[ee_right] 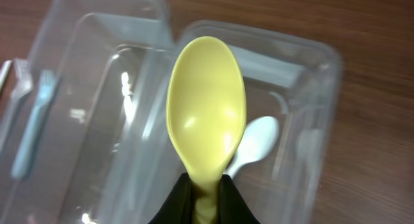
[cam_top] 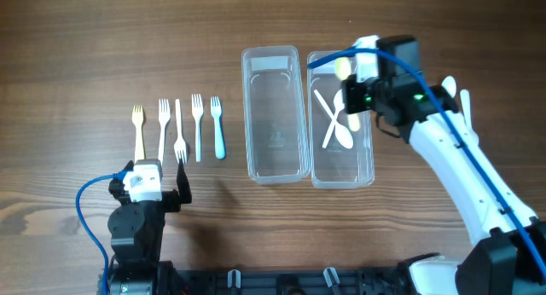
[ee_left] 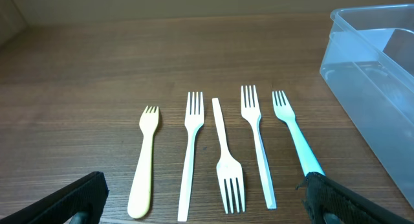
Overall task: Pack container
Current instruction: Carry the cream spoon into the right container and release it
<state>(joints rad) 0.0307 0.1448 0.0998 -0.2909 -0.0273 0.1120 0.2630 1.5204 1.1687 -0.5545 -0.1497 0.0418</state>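
"What did the right wrist view show that the overhead view did not?"

"The yellow spoon [ee_right: 206,114] close up, bowl facing the camera, over the right container [ee_right: 323,75]. A white spoon [ee_right: 255,146] lay inside it. Only the overhead view showed two white utensils [cam_top: 328,116] crossed there."

"And the jaws?"

"The right gripper [ee_right: 204,197] had its jaws pinched narrow on the yellow spoon's handle. The left gripper [cam_top: 153,177] had its jaws wide and empty, near five forks [ee_left: 228,159] on the surface [ee_left: 97,68]."
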